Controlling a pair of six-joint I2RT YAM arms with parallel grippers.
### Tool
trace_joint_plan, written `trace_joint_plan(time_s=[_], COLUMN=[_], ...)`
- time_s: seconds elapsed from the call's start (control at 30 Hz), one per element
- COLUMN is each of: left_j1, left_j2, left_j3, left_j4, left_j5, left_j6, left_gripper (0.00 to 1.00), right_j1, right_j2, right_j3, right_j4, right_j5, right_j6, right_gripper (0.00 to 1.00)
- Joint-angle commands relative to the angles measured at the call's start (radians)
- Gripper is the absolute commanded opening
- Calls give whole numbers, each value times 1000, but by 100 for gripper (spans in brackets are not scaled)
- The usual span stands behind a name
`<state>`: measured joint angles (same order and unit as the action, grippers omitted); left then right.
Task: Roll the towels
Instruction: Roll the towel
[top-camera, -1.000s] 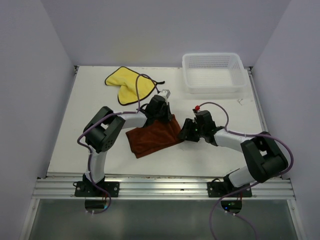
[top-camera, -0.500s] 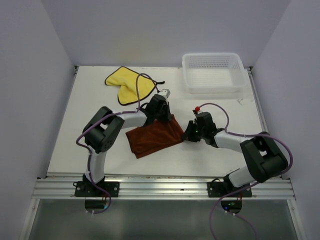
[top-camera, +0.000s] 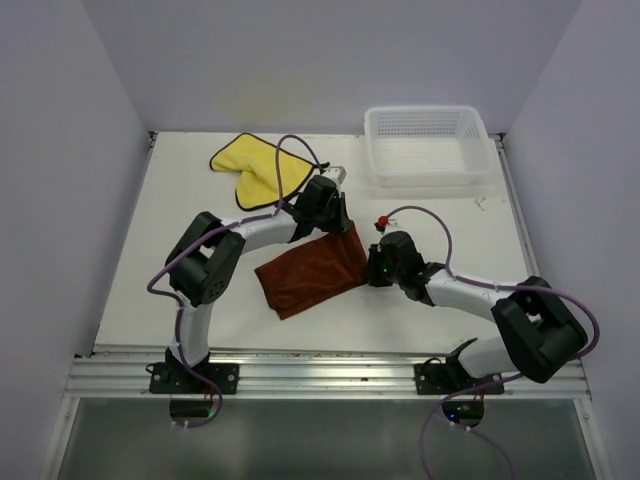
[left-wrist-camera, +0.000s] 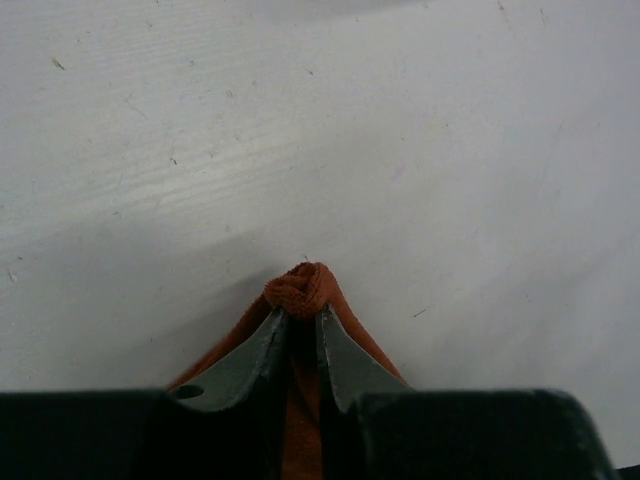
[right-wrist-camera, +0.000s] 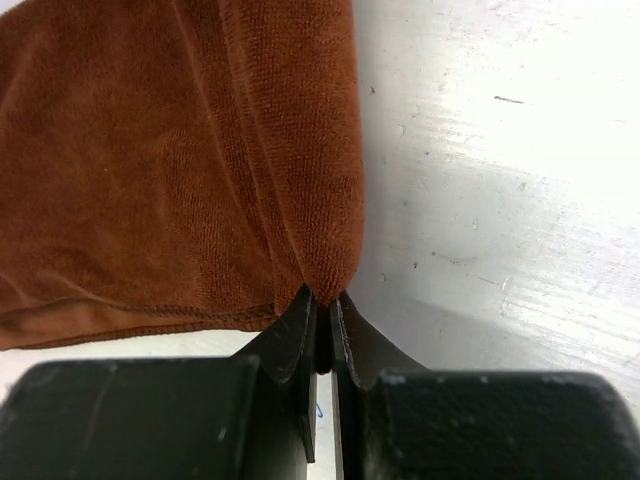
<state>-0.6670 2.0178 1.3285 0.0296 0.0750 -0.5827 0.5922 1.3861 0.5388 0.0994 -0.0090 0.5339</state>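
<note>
nowhere near done, by the look of it. the brown towel (top-camera: 308, 270) lies on the desk (top-camera: 170, 260) as a flat, maybe folded slab with no roll in it, and both arms hang on to it. your left jaws are pinched nearly together on a bunched corner of it (left-wrist-camera: 300, 285), with the cloth poking out just past the tips. your right jaws are squeezed narrow on the towel's edge (right-wrist-camera: 322, 270), and most of the cloth spreads out ahead and to the left of those tips. so the towel sits between the two sets of jaws, held at two neighbouring corners along one side, and i'd guess that's the setup for starting a roll or another fold.

the yellow towel (top-camera: 258, 170) is crumpled on the desk beyond your left jaws and well apart from the brown one. nobody's touching it, so that's a whole second towel left to do.

the white basket (top-camera: 425, 182) is far out past your right jaws, well clear. nothing lies on the brown towel. the real worry, i think, is the two wrists crowding each other, since they're close together.
</note>
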Motion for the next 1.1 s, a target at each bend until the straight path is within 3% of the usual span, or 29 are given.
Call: trace_joint_plan(time_s=[0.0, 0.33, 0.6, 1.07], left_j1=[23, 26, 32, 50], left_j2=[-28, -16, -50, -91], left_j3=[49, -18, -51, 14], left_j4=[-10, 4, 4, -52], left_j5=[-15, -24, -31, -8], left_j6=[0, -29, -45, -63], left_gripper=[19, 18, 40, 51], right_j1=[40, 44, 49, 103], right_j2=[-21, -25, -25, -12], right_j3=[38, 36, 44, 78], right_j4=[-78, -96, -124, -144], right_j5=[115, 162, 182, 248], right_j6=[-46, -43, -51, -72], right_gripper=[0, 0, 0, 0])
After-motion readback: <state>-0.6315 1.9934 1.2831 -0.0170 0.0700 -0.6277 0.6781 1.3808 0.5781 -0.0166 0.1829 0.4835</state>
